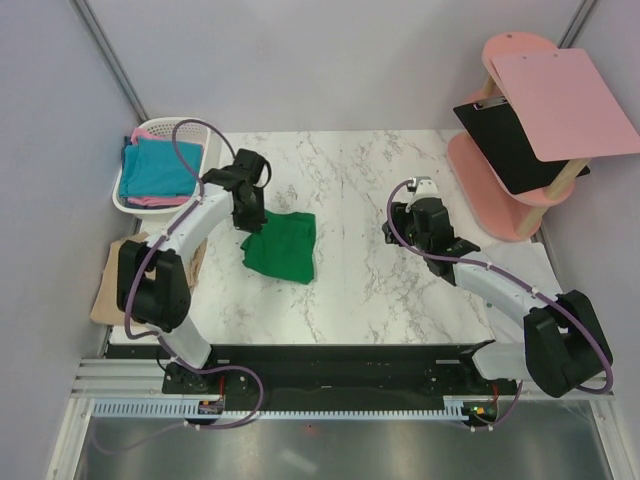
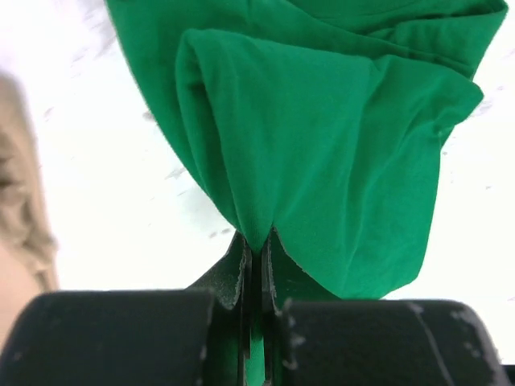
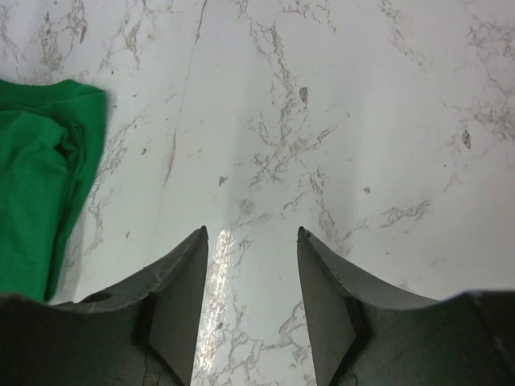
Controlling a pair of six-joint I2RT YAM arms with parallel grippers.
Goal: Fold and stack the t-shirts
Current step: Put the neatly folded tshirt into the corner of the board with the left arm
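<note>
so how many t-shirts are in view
4: green t-shirt in the left tool on the table, tan t-shirt at the table's left edge, teal-blue t-shirt and pink t-shirt in the basket; more may be hidden there.

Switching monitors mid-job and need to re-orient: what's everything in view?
green t-shirt: one, bright green, table centre-left
teal-blue t-shirt: one, teal-blue, topmost in basket
pink t-shirt: one, pink, peeking out beneath it
tan t-shirt: one, tan, table's left edge
basket: one, white, far-left corner
table: one, white marble, centre
stand: one, pink, right of table
clipboard: one, black, on stand
board: one, pink, over clipboard
left gripper: one, black, fingers shut on green t-shirt
right gripper: one, black, fingers open above bare marble
</note>
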